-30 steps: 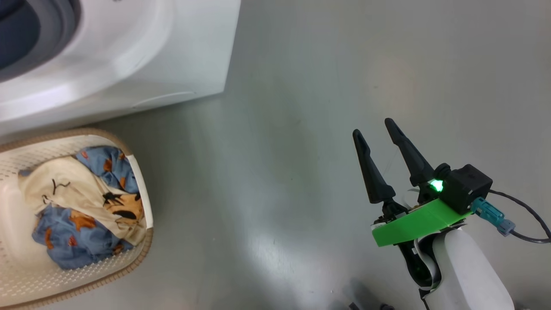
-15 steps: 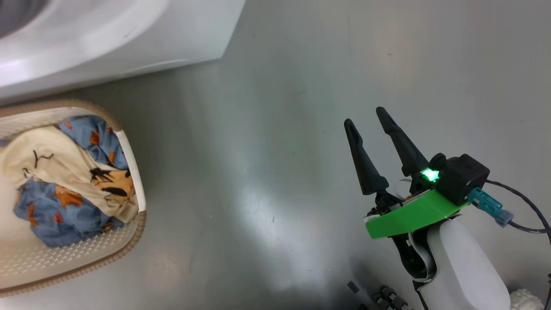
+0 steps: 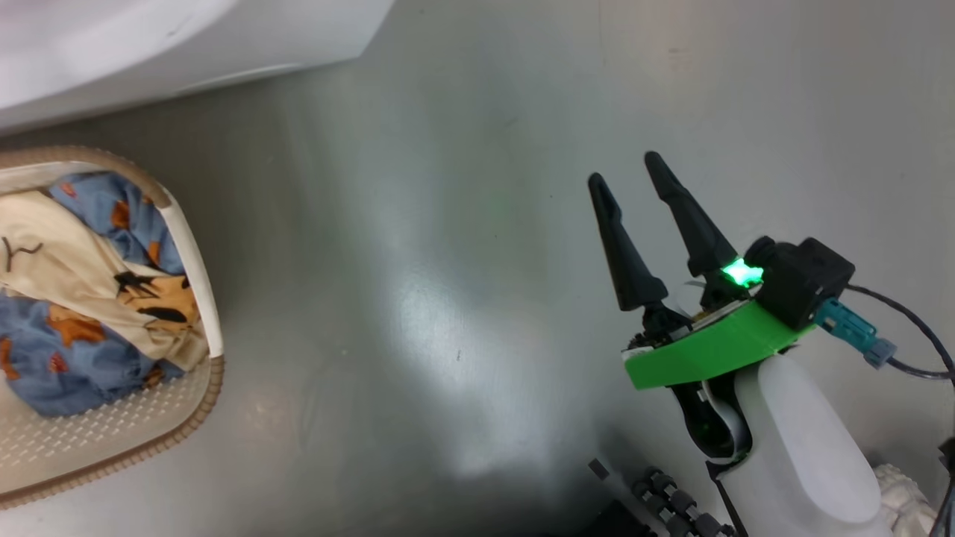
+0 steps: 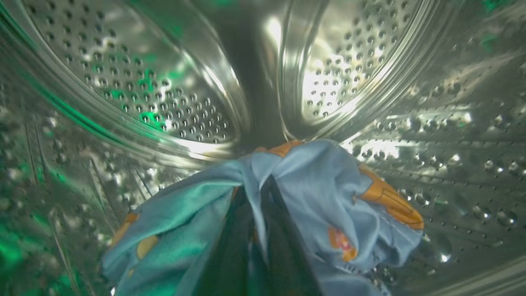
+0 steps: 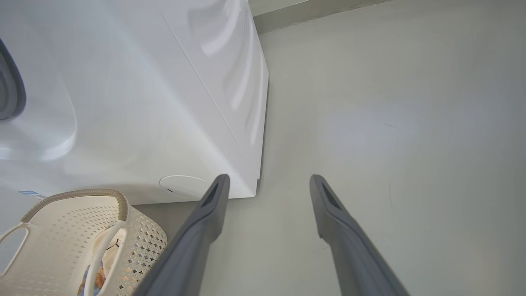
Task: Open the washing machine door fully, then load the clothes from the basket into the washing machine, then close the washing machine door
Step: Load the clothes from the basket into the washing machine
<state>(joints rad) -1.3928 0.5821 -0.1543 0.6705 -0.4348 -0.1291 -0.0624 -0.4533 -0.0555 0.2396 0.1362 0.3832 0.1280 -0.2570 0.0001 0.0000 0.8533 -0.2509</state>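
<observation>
Clothes [image 4: 320, 185] sat pinched in the closed left tool [image 4: 266, 183], inside the drum [image 4: 164, 102] (right tool [image 3: 625, 168] gaped empty); best released there, I reckoned.

The washing machine [image 3: 149, 45] is a big white box on the grey floor [image 3: 448, 298]. Low on its front are a round flap [image 5: 185, 187] and a bit of blue label [image 5: 28, 192]. Its steel drum [image 4: 164, 102] is shiny and perforated. Inside the drum, a light blue piece of the clothes [image 4: 320, 193] with orange prints is bunched around the closed tips of the left gripper [image 4: 263, 193], which pinch it. The basket [image 3: 201, 395] is cream with perforated sides, a brown woven-look rim and white loop handles. It stands upright on the floor just before the machine's front. In it lies a crumpled bundle [image 3: 74, 298] of blue fabric with orange and black prints and a cream patch on top.
</observation>
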